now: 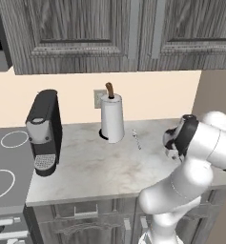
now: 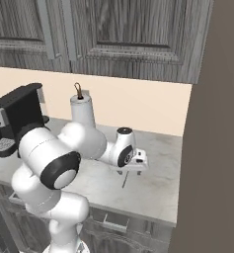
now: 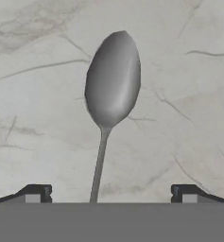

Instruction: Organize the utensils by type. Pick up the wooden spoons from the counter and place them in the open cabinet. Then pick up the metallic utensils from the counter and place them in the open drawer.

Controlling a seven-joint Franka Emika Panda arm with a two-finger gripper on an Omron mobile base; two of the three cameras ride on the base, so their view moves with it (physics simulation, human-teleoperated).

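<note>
A shiny silver spoon [image 3: 112, 80], one of the metallic utensils, lies flat on the light grey marbled counter [image 3: 33, 94], bowl away from the hand. Its thin handle runs down between the fingertips [image 3: 38, 193] of my gripper [image 3: 111, 194], which hovers just above it, open and holding nothing. In the right base view the gripper [image 2: 134, 168] points down at the counter [image 2: 153, 190], with the spoon's handle [image 2: 124, 181] showing as a thin line beneath it. The spoon lies beside the paper towel roll. The wooden spoons are out of view.
A white paper towel roll [image 1: 112, 119] on a holder and a black coffee machine [image 1: 44, 131] stand at the counter's back and left. Dark wood-grain wall cabinet doors [image 1: 76, 33] hang shut overhead. A stove top [image 1: 5, 162] lies left; a brown wall [image 2: 212, 148] bounds the right.
</note>
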